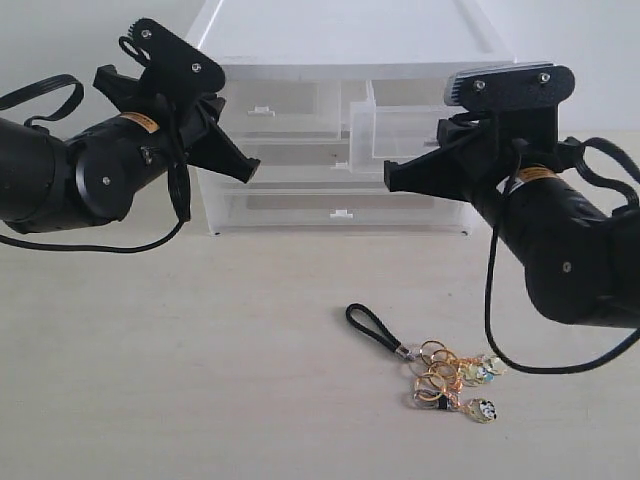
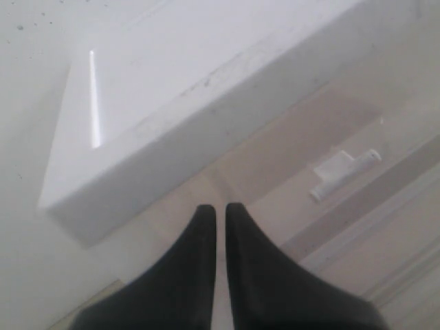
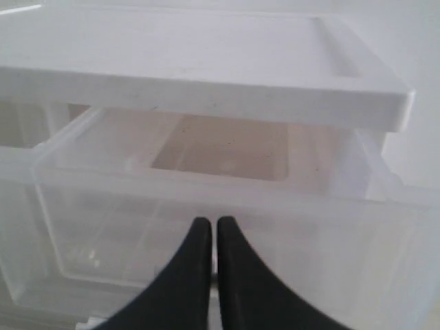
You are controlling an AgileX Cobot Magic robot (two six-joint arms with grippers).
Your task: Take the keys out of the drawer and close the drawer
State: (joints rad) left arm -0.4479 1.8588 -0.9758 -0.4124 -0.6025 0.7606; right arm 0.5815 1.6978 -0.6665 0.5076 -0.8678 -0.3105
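Standing along the far edge of the desk [image 1: 200,340], a white cabinet [image 1: 350,40] carries clear plastic drawers: two half-width ones on top and wide drawers [image 1: 340,205] beneath. The right-hand half-width drawer [image 1: 405,128] juts forward out of its slot, while its left-hand twin [image 1: 285,105] sits flush.

The keys [image 1: 445,378] are outside the drawer. They lie flat on the desk near the front edge, right of the middle. Their black cord loop [image 1: 372,326] stretches toward the desk's centre, and the gold rings and charms are bunched at the other end.

Both arms hang in front of the cabinet, well above the keys. The left gripper [image 1: 243,167] has its fingers pressed together and points at the cabinet's left side. The right gripper [image 1: 392,178], likewise pressed together and holding nothing, points at the open drawer's lower front.

Only the right wrist view looks into that drawer, showing its bare clear floor and walls under the cabinet's white top. Whether the fingertips touch the front wall I cannot tell. The exterior and left wrist views show a small white tab handle [image 2: 342,172] on a drawer front. The keys appear in the exterior view alone.
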